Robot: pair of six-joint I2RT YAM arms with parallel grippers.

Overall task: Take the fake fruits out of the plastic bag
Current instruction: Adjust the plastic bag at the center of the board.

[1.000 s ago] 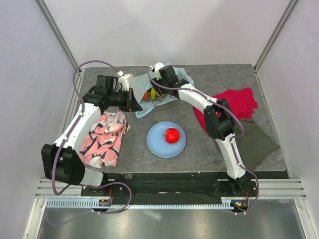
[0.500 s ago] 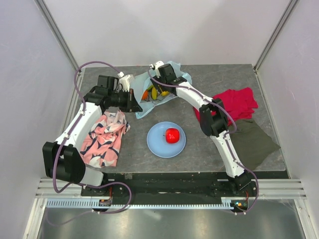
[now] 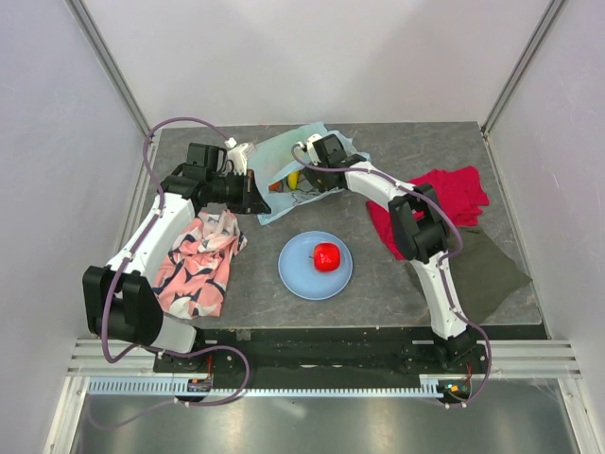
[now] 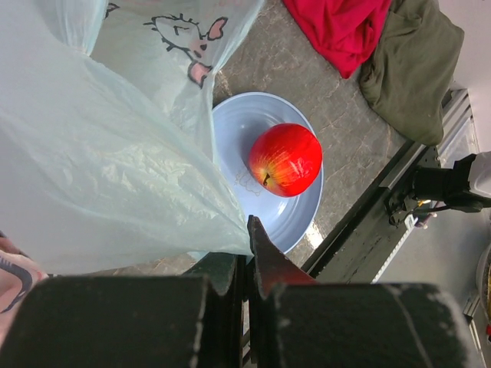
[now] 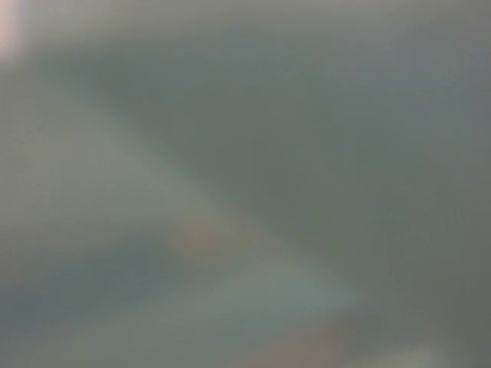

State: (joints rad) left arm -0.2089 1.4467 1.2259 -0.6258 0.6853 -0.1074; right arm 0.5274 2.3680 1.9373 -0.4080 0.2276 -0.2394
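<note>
Pushing deeper, right gripper (image 3: 314, 168) has moved right and down into mouth of translucent pale-blue crinkly plastic bag (image 3: 288, 147), far centre. Film fogs its camera, so finger spread cannot be told; left gripper (image 4: 249, 230) stays pinched shut on bag edge, lifting it. Small glossy fake fruits (image 3: 291, 178) remain inside; glossy red apple (image 3: 327, 256) sits on round light-blue plate (image 3: 295, 274). Next grasp seems close.

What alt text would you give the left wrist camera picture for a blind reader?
The left fingers pinch an edge of a pale-blue plastic bag filling the view's left. Beyond it, a red apple sits on a blue plate, with a red cloth farther off.
</note>
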